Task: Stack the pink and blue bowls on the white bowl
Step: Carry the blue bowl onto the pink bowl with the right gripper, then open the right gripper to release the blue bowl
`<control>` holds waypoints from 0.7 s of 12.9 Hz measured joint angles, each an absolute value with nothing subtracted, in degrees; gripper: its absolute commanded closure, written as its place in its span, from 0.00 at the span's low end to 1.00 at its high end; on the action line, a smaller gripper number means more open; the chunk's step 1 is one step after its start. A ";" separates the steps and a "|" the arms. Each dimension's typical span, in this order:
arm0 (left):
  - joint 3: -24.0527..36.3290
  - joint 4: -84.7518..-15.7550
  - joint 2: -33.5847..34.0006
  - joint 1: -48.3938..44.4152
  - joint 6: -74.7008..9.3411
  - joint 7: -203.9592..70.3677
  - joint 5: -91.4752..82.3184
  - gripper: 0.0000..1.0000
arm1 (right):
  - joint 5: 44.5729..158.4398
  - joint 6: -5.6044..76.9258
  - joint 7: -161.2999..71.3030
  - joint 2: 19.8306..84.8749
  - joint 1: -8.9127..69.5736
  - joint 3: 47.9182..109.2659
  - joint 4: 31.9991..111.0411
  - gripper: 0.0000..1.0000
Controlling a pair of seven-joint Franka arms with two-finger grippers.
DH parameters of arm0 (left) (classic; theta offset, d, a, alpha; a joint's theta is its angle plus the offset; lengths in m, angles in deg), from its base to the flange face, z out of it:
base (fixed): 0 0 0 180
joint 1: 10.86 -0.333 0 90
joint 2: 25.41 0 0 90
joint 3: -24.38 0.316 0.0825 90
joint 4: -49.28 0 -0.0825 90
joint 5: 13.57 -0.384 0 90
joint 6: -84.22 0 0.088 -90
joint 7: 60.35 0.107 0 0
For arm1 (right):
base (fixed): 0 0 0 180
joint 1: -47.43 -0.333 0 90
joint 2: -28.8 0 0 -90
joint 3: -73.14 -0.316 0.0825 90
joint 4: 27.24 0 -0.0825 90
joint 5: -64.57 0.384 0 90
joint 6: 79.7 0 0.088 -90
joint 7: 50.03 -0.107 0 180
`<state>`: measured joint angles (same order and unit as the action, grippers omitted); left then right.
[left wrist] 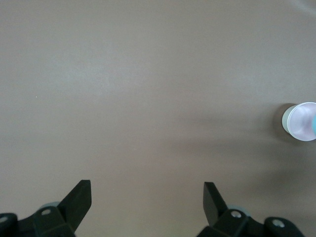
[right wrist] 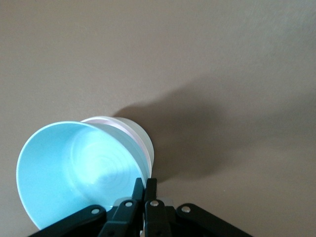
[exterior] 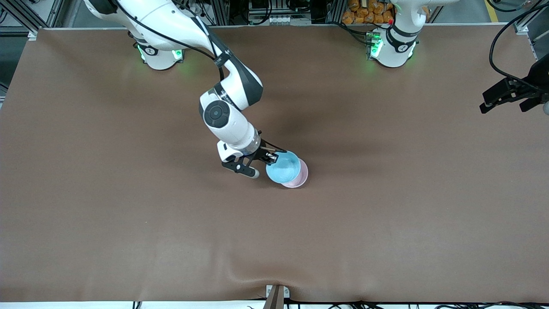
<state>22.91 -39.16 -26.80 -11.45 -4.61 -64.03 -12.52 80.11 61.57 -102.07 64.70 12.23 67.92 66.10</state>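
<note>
1. Near the middle of the table we've got the stack mostly built: the pink bowl already sits in the white bowl, which only shows as a pale rim in the right wrist view. From the front we can't really pick the white one out.
2. We're carrying the blue bowl over that stack, tilted, not seated yet. So we'd call it one bowl down and the last one nearly there.
3. Our right gripper is pinched on the blue bowl's rim, one finger inside and one outside, jaws closed tight on the wall. The right arm reaches out from its base with the wrist angled down toward the stack.
4. Our left gripper is parked high over the left arm's end of the table, jaws wide apart and holding nothing, just waiting.
5. What's left, we reckon: level the blue bowl, lower it into the pink one, let go.
</note>
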 measured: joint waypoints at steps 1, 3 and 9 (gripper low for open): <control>22.94 -39.20 -26.80 -11.45 -4.61 -64.03 -12.52 0.00 | 80.11 61.62 -102.60 65.31 11.57 67.92 65.67 1.00; 23.18 -39.27 -26.80 -11.46 -4.61 -64.03 -12.52 0.00 | 80.11 61.63 -103.21 66.05 10.83 67.92 65.15 1.00; 23.11 -40.06 -26.79 -11.25 -4.58 -64.03 -12.52 0.00 | 80.08 61.66 -103.29 68.16 10.76 68.01 63.02 1.00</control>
